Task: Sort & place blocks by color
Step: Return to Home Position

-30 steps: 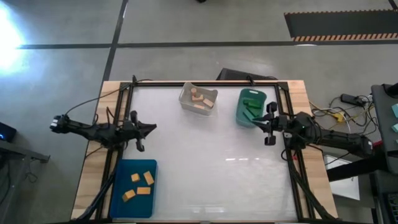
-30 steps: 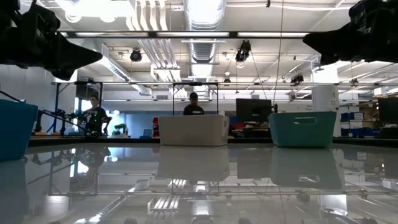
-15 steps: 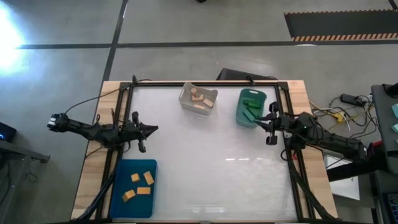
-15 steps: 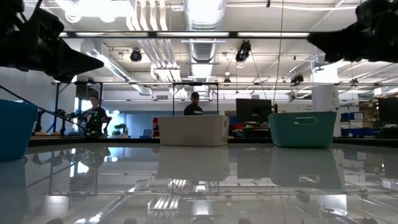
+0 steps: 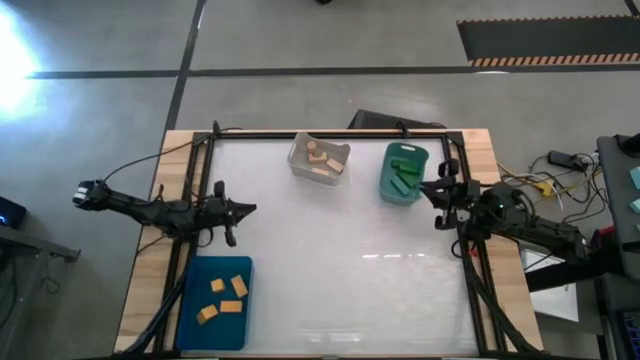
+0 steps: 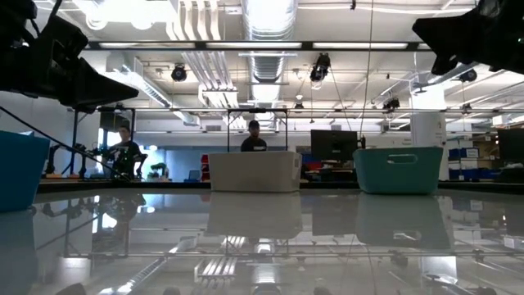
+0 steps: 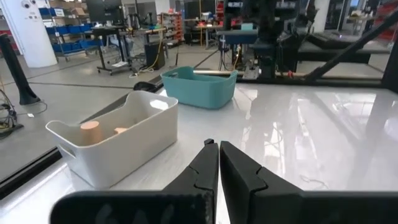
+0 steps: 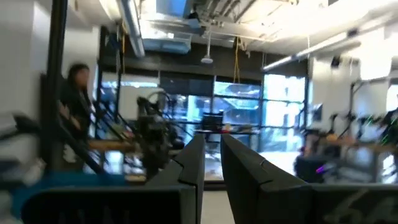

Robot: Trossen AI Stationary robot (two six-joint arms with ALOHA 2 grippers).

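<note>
All the blocks I see lie inside bins. Tan blocks [image 5: 320, 158] are in the clear bin [image 5: 296, 160], green blocks [image 5: 404, 172] in the green bin [image 5: 384, 183], orange blocks [image 5: 226, 296] in the blue bin [image 5: 195, 330]. My left gripper [image 5: 250, 209] [image 7: 219, 144] hovers shut above the table's left part, just beyond the blue bin, pointing toward the middle. My right gripper [image 5: 424, 186] [image 8: 212, 138] hangs in the air beside the green bin's right side, its fingers a narrow gap apart and holding nothing.
The clear bin [image 7: 112, 143] and the green bin [image 7: 199, 87] stand side by side near the table's far edge. A black frame [image 5: 330, 134] runs along the table's far, left and right sides. People and equipment [image 6: 255, 138] show in the room behind.
My right gripper has drawn back from over the green bin toward the table's right edge and has risen a little. The blocks and bins have stayed where they were.
</note>
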